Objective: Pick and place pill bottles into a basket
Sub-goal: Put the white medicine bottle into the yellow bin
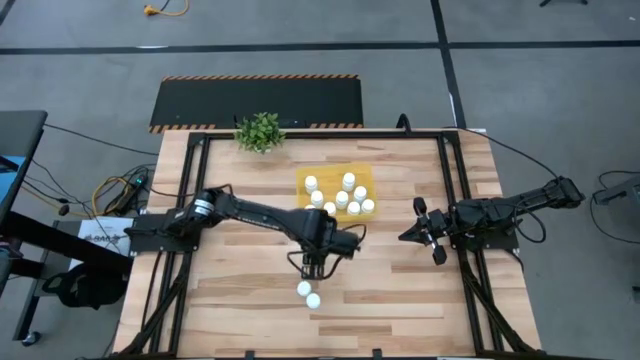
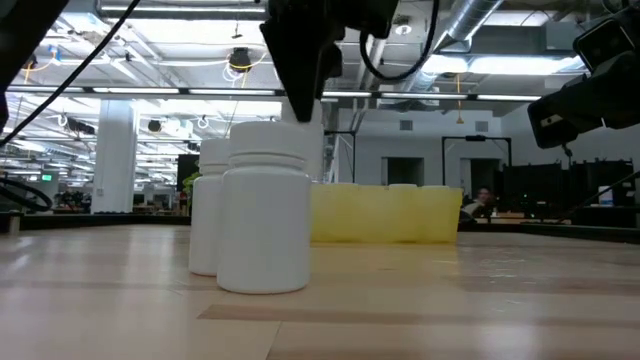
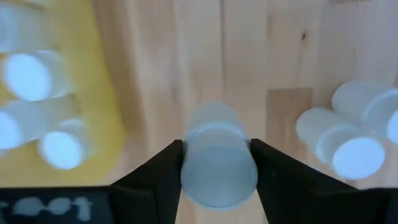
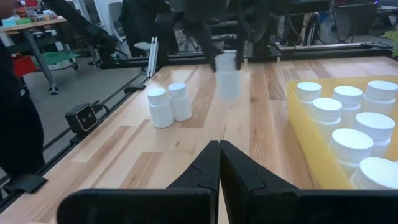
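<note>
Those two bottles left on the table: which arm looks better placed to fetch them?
The left. Its gripper, shut on a bottle, hangs just beside the two bottles and near the tray. The right gripper waits shut at the table's right side, farther off.

Held pill bottle [image 3: 217, 163]: blurred, both its ends inside the frame (left wrist view). Basket [image 2: 385, 213]: contents hidden behind its wall in the low view.

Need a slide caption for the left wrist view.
Left tool shut on a pill bottle above the table, yellow basket beside, two bottles left.
</note>
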Controlling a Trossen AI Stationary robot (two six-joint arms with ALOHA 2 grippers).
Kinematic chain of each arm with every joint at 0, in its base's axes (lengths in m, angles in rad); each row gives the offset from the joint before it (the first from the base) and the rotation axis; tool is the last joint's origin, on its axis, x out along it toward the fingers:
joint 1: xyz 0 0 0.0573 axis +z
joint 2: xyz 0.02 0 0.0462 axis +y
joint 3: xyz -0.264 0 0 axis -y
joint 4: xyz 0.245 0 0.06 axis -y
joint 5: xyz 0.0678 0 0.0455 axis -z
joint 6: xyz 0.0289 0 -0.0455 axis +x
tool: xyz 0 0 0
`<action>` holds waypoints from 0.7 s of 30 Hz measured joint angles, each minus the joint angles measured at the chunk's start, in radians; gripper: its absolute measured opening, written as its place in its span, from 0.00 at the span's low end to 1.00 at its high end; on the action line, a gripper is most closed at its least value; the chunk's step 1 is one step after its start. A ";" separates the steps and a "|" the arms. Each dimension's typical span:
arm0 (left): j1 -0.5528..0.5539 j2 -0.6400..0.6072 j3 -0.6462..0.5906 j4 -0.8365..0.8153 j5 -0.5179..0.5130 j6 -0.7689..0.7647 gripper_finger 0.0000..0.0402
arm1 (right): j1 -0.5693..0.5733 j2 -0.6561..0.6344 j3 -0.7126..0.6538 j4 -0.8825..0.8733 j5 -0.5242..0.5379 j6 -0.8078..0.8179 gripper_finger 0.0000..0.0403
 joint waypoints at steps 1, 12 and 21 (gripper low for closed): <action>0.007 0.000 0.019 -0.017 -0.005 0.020 0.40 | 0.000 0.000 0.000 0.000 0.000 0.000 0.00; 0.127 -0.001 0.228 -0.123 -0.064 0.194 0.40 | 0.000 0.000 0.000 0.000 0.000 0.000 0.00; 0.302 -0.001 0.244 -0.064 -0.036 0.304 0.40 | 0.000 0.000 0.000 0.000 0.000 0.000 0.00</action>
